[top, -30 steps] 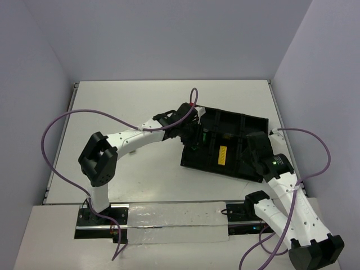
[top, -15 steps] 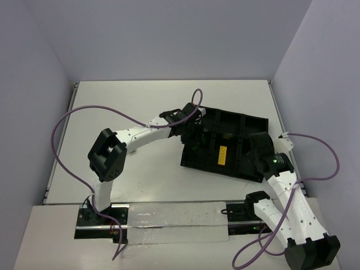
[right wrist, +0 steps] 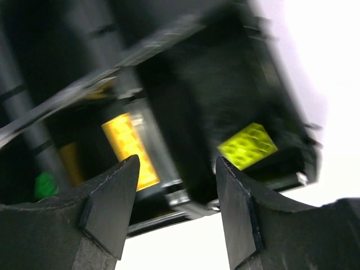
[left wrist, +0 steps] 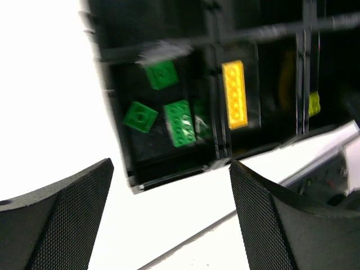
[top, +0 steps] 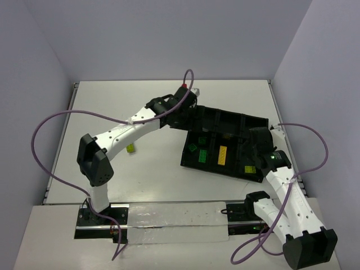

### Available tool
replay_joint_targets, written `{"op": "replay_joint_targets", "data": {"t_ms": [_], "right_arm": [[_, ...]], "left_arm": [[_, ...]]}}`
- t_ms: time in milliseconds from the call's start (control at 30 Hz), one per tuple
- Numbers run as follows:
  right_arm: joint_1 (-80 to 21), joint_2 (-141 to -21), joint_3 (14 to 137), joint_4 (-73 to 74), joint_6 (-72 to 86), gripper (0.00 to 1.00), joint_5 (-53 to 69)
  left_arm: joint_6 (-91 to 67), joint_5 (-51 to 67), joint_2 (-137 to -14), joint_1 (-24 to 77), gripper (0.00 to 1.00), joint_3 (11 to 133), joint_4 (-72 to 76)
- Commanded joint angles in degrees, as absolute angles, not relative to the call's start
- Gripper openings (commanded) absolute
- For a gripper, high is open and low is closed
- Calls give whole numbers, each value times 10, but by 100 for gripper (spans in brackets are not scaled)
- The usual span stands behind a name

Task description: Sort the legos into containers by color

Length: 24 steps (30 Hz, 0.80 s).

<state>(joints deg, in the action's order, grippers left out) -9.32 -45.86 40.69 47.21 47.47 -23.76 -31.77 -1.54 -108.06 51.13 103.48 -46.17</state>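
Observation:
The black tray (top: pixel 254 120) lies right of centre, with its containers split by thin walls. The near-left container holds three green legos (left wrist: pixel 180 122) (top: pixel 194 148). A yellow brick (top: pixel 223 154) (left wrist: pixel 234 94) (right wrist: pixel 129 149) lies in the one beside it. The near-right container holds a lime brick (top: pixel 247 170) (right wrist: pixel 247 145). Another lime brick (top: pixel 130 148) rests on the table under the left arm. My left gripper (top: pixel 187 117) (left wrist: pixel 170 166) hangs open and empty by the tray's far-left corner. Above the tray's near-right part, my right gripper (top: pixel 257 147) (right wrist: pixel 177 163) is open and holds nothing.
Purple cables loop out from both arms over the table's left side (top: pixel 56 121) and right side (top: pixel 315 146). The tray's far-left corner lies below the left fingers. Walls close the table in at left, back and right.
The left gripper opened and drew back out of the tray toward its far-left corner, uncovering the green bricks and the lime brick on the table. The right gripper opened, and a lime brick lies below it.

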Motion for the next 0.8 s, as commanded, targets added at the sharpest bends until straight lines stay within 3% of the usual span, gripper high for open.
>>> {"op": "replay_joint_targets", "data": {"t_ms": [0,100,333,567,767], "right_arm": [[-91,-418,430,361,354,63,-122],[-95,-418,447,333,330,65,-45],[-168,-454,472,293,335,71,-13],[-263,-548,507,238,362,73,-26],[-286,-600,536,227,355,73,-27]], "left_arm": [[-353,-95,-1017,460,91,1031,-477],[-377,-96,-996,402,89,977,-477],[-435,-224,-910,323,92,854,-537],[-435,-227,-848,255,95,717,-516],[-414,-198,-849,211,98,671,-479]]}}
